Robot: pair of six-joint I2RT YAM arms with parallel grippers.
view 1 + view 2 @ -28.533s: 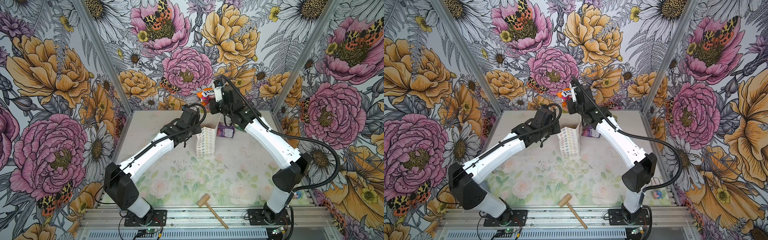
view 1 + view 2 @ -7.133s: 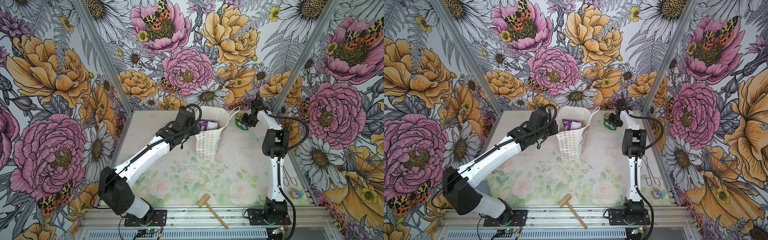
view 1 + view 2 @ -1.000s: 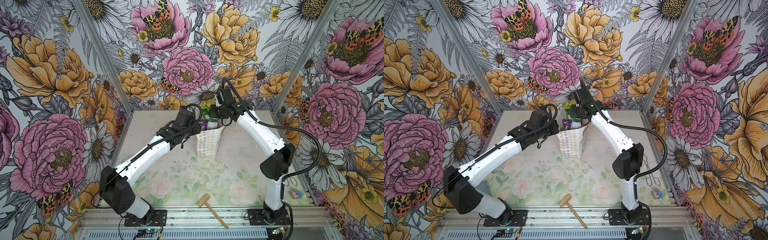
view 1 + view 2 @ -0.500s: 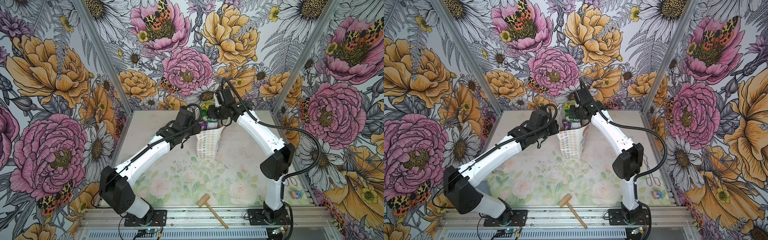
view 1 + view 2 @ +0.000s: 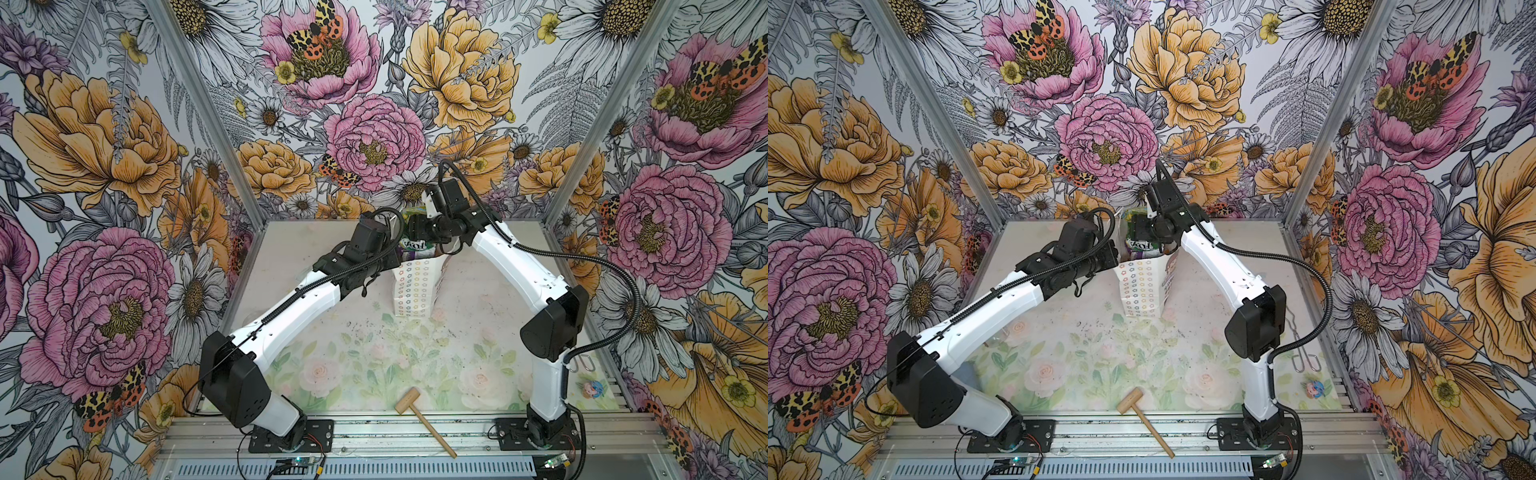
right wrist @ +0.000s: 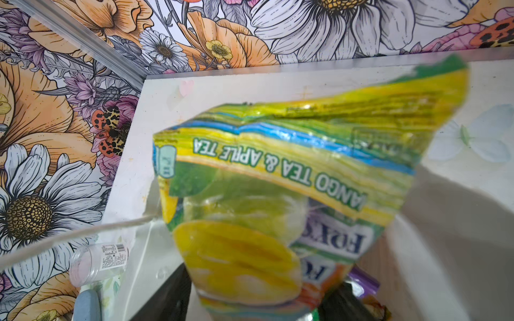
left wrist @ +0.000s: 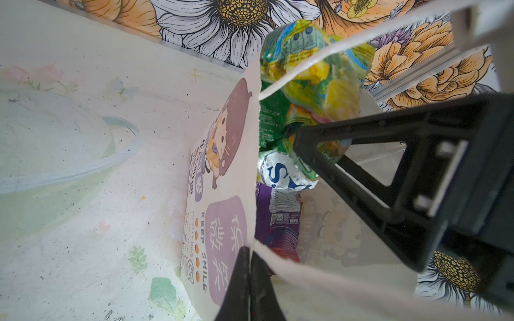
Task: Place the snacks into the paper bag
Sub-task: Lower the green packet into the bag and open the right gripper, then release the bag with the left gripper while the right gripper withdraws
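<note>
Green packet (image 6: 278, 194) tops the paper bag (image 5: 411, 291)

The white paper bag, printed with rows of small pastel flowers, stands upright, mouth open. The green packet pokes out of the top, above a purple packet (image 7: 278, 222) deeper inside

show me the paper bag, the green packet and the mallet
paper bag (image 5: 411, 291): in a top view, on its flower-printed front
green packet (image 6: 278, 166): right wrist view, on its lettered band
mallet (image 5: 407, 405): in a top view, on its head

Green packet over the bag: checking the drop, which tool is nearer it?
Right. The right tool is beside the green packet above the paper bag; the left tool pinches the bag's rim.
</note>
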